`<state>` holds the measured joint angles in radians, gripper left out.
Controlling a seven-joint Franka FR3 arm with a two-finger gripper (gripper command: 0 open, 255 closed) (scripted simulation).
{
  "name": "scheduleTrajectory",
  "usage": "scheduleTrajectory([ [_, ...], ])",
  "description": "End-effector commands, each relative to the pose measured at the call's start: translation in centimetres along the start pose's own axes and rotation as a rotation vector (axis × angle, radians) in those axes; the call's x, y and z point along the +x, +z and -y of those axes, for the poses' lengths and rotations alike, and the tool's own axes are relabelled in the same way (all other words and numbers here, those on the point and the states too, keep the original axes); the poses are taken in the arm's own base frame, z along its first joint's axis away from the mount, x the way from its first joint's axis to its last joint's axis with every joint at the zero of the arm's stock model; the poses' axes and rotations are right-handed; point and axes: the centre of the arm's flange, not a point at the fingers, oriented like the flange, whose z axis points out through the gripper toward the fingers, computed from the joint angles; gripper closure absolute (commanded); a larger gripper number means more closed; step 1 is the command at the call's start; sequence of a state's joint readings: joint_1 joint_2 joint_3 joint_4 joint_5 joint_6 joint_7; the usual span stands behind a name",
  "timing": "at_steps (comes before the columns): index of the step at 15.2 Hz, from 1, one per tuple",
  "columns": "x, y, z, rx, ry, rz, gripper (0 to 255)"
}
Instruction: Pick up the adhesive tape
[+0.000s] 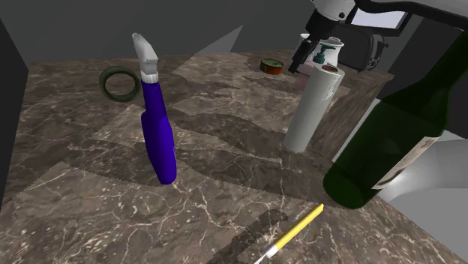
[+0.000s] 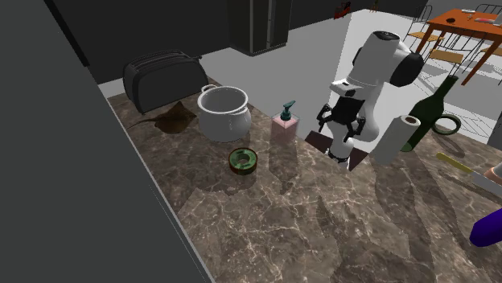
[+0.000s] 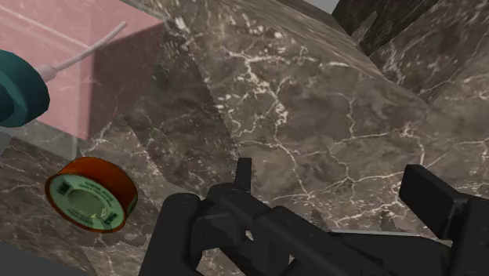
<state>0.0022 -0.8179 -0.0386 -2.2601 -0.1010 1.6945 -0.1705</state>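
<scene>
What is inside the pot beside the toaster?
From the second exterior view, the pot has a bare grey far inner wall, and nothing rises above its rim. The near wall hides its bottom.

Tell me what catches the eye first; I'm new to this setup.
The blue spray bottle stands tall mid-counter in the shoulder view, with a dark green bottle looming at that view's right. The orange tape roll sits by the pink soap dispenser, off to one side of the open gripper.
</scene>
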Motion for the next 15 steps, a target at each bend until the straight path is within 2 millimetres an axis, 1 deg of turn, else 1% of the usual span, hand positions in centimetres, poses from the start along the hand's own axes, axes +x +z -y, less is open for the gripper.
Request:
scheduleTrajectory([
  [1,0.0,0.0,0.0,0.0,0.0,0.0,0],
  [8,6.0,3.6,-7.4,0.028,0.014,0.07,0],
  [15,11.6,7.8,-14.8,0.055,0.028,0.14,0],
])
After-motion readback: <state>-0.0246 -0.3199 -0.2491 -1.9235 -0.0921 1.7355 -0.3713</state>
